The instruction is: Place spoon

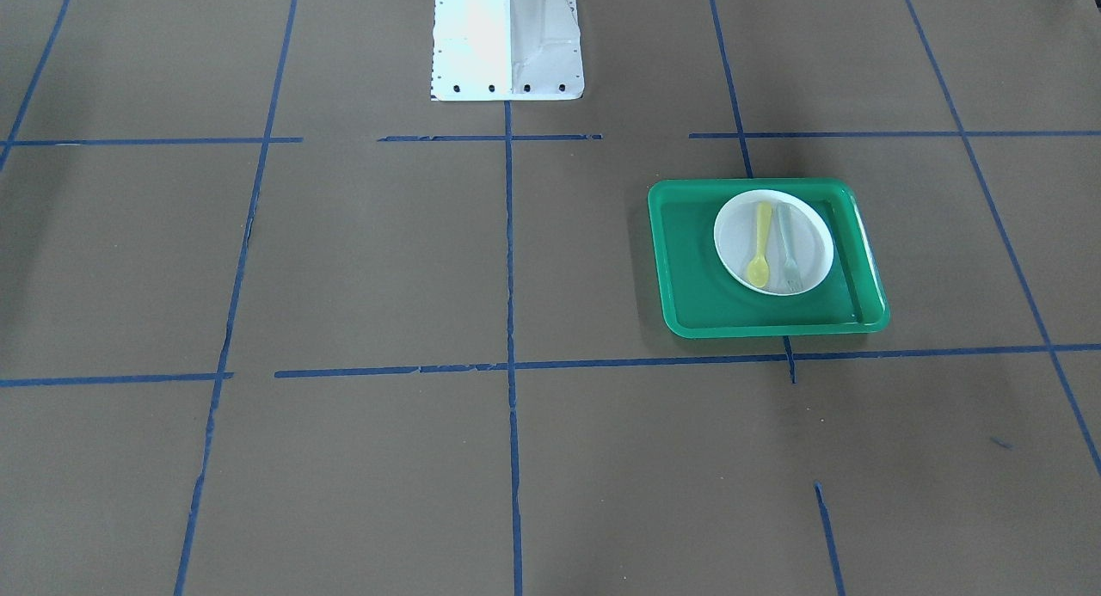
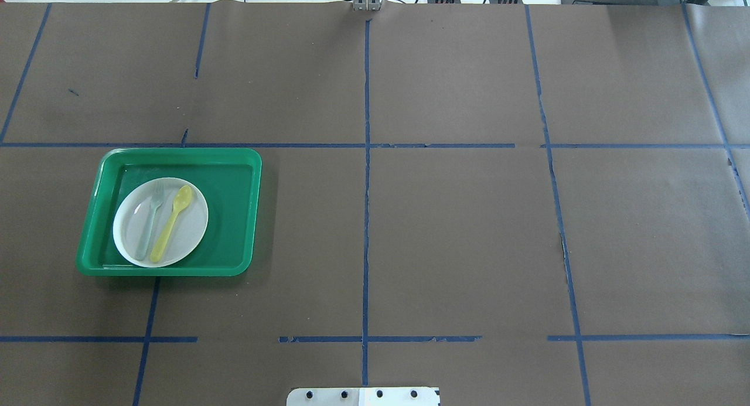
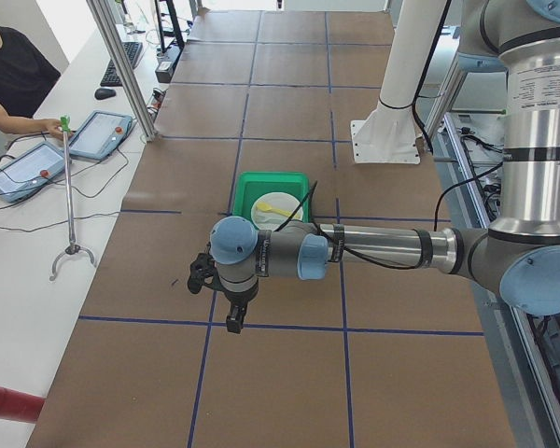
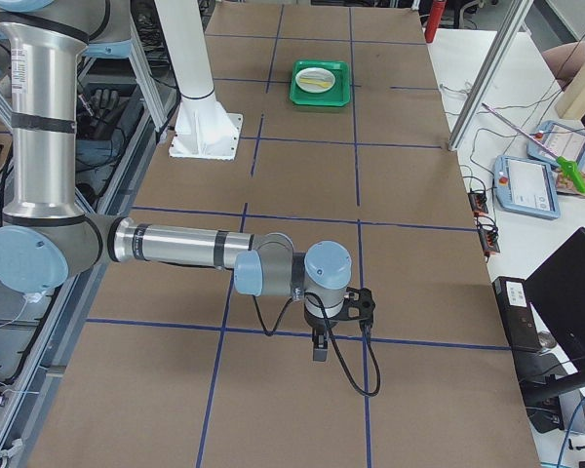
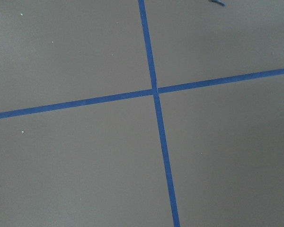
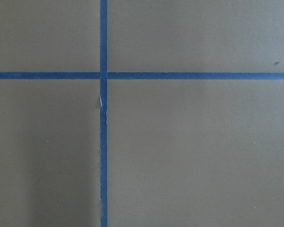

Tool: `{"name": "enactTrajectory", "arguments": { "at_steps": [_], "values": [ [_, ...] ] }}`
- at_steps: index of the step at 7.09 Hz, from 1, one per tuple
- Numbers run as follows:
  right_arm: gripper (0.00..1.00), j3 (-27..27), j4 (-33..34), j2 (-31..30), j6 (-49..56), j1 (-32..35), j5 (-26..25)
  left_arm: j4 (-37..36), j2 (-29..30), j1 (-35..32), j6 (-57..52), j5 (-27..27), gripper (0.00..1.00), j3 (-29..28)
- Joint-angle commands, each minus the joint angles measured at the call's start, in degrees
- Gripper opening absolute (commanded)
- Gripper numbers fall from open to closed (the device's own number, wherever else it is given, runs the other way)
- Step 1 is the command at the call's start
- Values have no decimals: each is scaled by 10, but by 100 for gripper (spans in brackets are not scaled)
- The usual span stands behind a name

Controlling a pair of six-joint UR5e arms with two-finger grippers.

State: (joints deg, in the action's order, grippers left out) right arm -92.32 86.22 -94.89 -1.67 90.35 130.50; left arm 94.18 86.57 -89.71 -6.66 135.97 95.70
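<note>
Spoon (image 2: 170, 227) lies on plate (image 2: 192, 218) beside fork (image 2: 149, 224), within green tray (image 2: 234, 218).

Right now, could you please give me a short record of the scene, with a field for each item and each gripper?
spoon: yellow, flat on the plate, bowl pointing away from the robot
fork: grey-green, on the same plate, beside the spoon on the robot's left of it
plate: white, round, inside the tray
tray: green, on the table, robot's left half
left gripper: above the table, apart from the tray; open or shut cannot be told
right gripper: above the table, far from the tray; open or shut cannot be told
</note>
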Motion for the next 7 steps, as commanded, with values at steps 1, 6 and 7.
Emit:
{"name": "enactTrajectory", "arguments": {
  "at_steps": [1,6,7],
  "values": [
    [100,0,0,0,0,0,0,118,5,105,120,-1,100,11],
    [100,-1,0,0,0,0,-1,250,60,319,397,-78,90,59],
    [100,-1,0,0,0,0,-1,248,69,344,410,-110,85,61]
  ]
}}
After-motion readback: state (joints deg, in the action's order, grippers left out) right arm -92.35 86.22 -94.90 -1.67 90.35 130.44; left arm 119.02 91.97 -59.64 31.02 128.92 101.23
